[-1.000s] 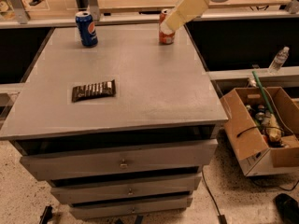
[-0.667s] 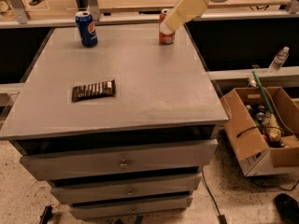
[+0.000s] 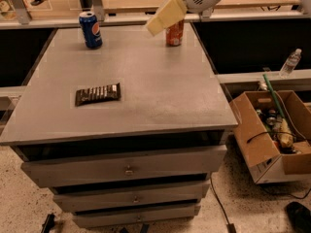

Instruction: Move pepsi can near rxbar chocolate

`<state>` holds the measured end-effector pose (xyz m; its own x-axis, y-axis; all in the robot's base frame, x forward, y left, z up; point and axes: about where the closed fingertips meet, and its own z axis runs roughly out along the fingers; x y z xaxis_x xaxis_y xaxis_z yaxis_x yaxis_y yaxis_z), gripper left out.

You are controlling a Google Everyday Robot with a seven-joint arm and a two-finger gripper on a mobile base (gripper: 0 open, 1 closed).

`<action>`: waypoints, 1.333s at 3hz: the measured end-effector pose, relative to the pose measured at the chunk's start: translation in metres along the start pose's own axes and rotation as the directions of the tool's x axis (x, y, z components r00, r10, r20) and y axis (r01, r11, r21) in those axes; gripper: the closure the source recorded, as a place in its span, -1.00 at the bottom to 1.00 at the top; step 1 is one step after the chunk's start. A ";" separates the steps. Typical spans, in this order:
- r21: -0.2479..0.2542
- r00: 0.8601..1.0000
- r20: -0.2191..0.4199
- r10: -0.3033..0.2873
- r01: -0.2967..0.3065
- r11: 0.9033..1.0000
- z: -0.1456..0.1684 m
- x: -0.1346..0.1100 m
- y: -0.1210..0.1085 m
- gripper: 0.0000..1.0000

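On the grey surface [image 3: 160, 81], take the upright pepsi can [image 3: 91, 29], far-left and well apart from the rxbar chocolate [image 3: 97, 94], mid-wall, likely light, slick, dentable; tool [image 3: 163, 18] above the orange can [image 3: 174, 33], spread or pressed together impossible to tell.

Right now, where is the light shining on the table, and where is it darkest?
In the camera view, a soft pale sheen lies on the table; the darkest strip is the shadow under its front edge, above the top drawer; the gripper, over the back by the orange can, looks bright cream; the pepsi can and rxbar chocolate cast barely any shadow.
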<state>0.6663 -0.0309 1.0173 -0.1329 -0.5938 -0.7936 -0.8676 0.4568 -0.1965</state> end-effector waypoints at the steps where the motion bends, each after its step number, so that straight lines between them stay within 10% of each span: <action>1: -0.014 0.996 0.077 0.035 -0.035 0.999 0.038 -0.015 -0.011 -1.00; 4: -0.057 0.997 0.077 -0.024 0.029 0.998 0.117 -0.065 -0.019 -1.00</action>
<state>0.7480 0.0769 1.0052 -0.0745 -0.5515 -0.8308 -0.8971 0.4010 -0.1858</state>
